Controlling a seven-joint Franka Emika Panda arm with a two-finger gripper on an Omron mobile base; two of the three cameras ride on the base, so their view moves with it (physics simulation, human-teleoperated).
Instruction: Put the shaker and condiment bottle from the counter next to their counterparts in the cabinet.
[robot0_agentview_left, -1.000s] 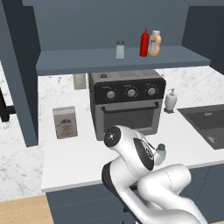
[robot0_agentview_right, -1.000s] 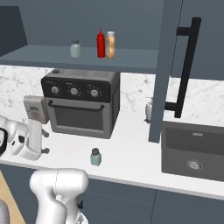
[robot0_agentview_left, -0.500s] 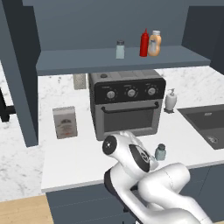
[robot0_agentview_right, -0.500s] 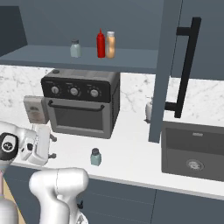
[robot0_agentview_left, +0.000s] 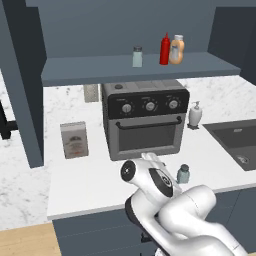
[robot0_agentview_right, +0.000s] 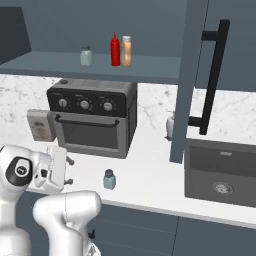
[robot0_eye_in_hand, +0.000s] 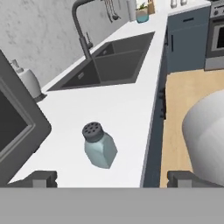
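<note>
Claw (robot0_eye_in_hand: 107, 179) spread wide, gripping nothing; shaker (robot0_eye_in_hand: 99, 145) standing on the counter (robot0_eye_in_hand: 127, 94) just ahead, between the fingertips' line. Probably light, rigid, slick-walled — best pinched across the squat body below the cap

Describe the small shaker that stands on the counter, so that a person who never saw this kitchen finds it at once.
Start at the black countertop oven on the white marble counter. Near the counter's front edge, ahead of the oven's right corner, stands a small squat shaker with a translucent pale teal body and a grey perforated cap. The paler shaker stands on the cabinet shelf above; this one stands alone below.
</note>
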